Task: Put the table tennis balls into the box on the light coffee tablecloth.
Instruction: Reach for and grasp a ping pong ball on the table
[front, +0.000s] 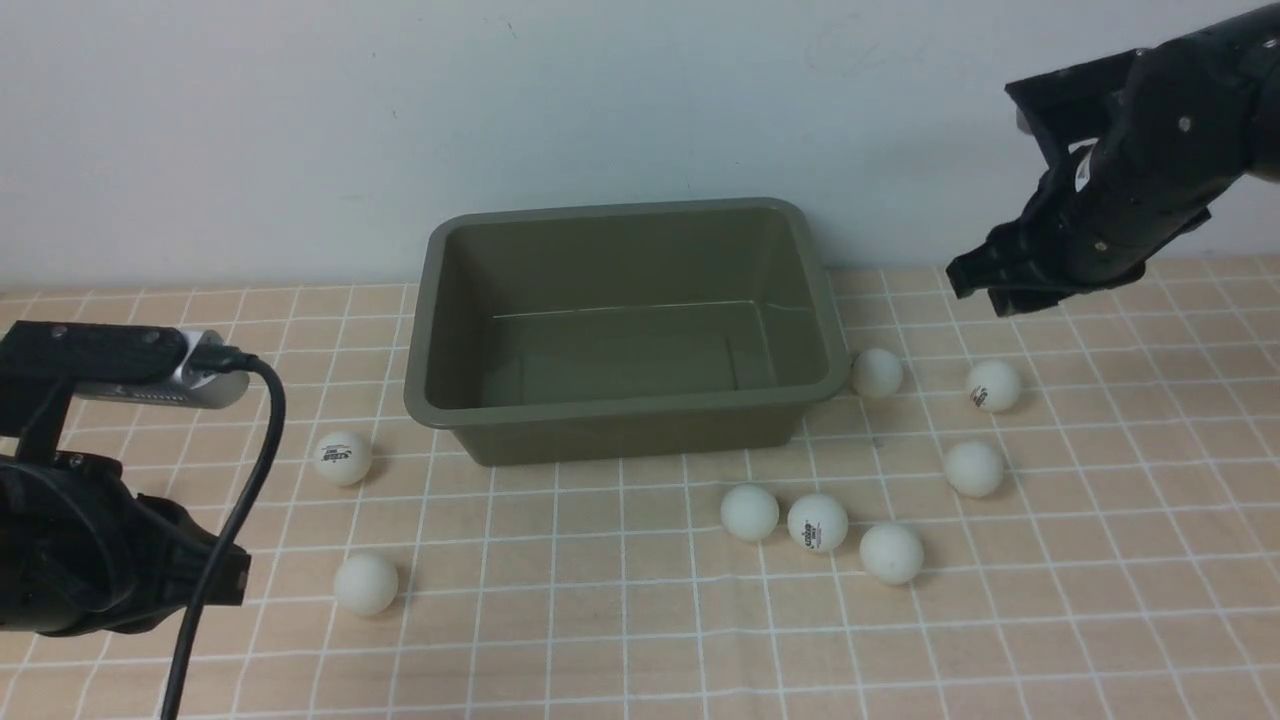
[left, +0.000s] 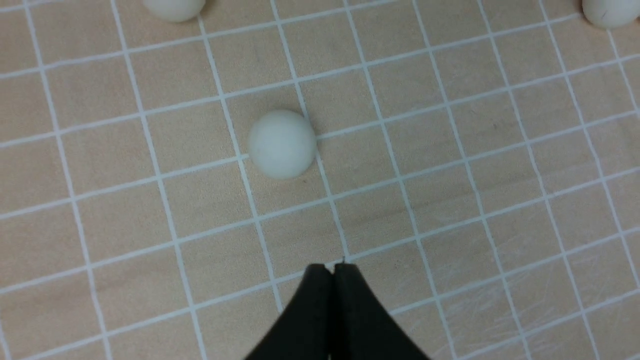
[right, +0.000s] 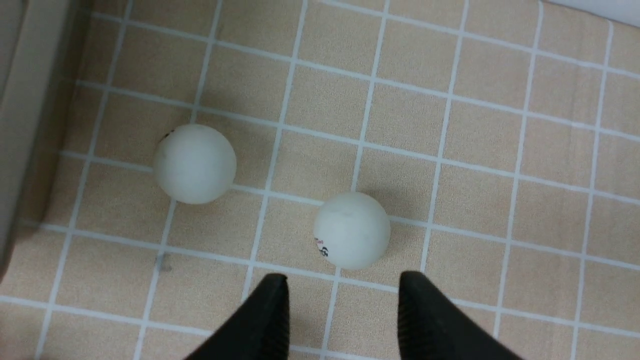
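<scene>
Front view: olive-green box (front: 620, 440) empty on light coffee tablecloth (front: 600, 650). Eight table tennis balls (front: 817, 522) on cloth: two at box's 7–8 o'clock, six from 3 to 5 o'clock. At 3 o'clock, raised: right gripper (front: 978, 282).
Left wrist view: left gripper (left: 332, 272) jaws pressed together, empty; plain ball (left: 281, 144) ahead, apart.
Right wrist view: jaws parted, empty; logo ball (right: 351, 230) just ahead of tips.

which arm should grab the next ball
Right. The right end effector is open with a logo ball just ahead of it, near the box. The left end effector is shut, with a plain ball ahead.
</scene>
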